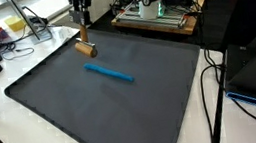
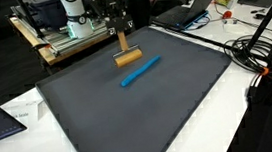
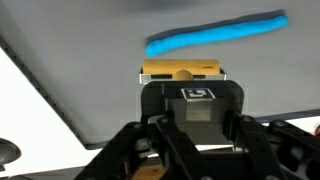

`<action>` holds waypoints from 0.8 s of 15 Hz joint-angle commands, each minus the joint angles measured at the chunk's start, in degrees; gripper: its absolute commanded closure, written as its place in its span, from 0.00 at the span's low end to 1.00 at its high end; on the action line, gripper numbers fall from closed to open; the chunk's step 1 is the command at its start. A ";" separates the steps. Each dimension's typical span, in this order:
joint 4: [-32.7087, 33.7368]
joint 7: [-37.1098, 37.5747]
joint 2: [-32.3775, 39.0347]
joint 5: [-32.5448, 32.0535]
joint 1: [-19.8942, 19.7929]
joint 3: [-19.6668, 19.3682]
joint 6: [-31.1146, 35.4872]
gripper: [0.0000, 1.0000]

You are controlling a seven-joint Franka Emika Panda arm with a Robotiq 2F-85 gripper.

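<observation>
**Wooden tool hanging upright in closed fingers over the mat**

Wooden tool (image 1: 87, 49) is standing with its thin handle pointing up and its short, thick crosspiece at the bottom, forming an upside-down T. The gripper (image 1: 83, 25) is coming down from above and its fingers are clamping the upper end of the handle, so the crosspiece is hanging directly below the fingertips. In an exterior view the crosspiece (image 2: 127, 58) is hanging over the far part of the dark mat (image 2: 170, 113), near its back edge. It is hovering above the mat, not touching it.

In the wrist view the crosspiece (image 3: 180, 72) is showing as a pale, yellowish block with a rounded knob at its middle, lying just beyond the black fingers.

The tool is looking like plain, unpainted wood, smooth and light tan. The mat is looking matte, dark grey and flat, with a slightly raised black border, and it is lying on a white table (image 1: 25, 58).

A blue stick (image 1: 109, 74) is lying flat on the mat near the tool but apart from it, toward the mat's middle. It is slim, straight and bright blue, with a smooth surface.
</observation>
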 commanded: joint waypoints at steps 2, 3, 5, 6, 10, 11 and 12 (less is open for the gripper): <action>-1.78 2.85 -2.13 -1.56 1.23 0.13 -0.23 0.53; -1.86 2.83 -2.13 -1.54 1.39 0.10 -0.26 0.53; -1.73 2.69 -1.44 -1.51 1.35 -0.30 -0.25 0.53; -1.73 2.67 -1.24 -1.50 1.34 -0.42 -0.25 0.53; -1.20 4.85 -1.10 -2.76 1.52 0.88 -0.67 0.78; -0.95 6.18 -1.05 -3.99 1.33 1.65 -1.42 0.78; -0.82 7.19 -1.17 -4.83 1.36 2.43 -1.98 0.78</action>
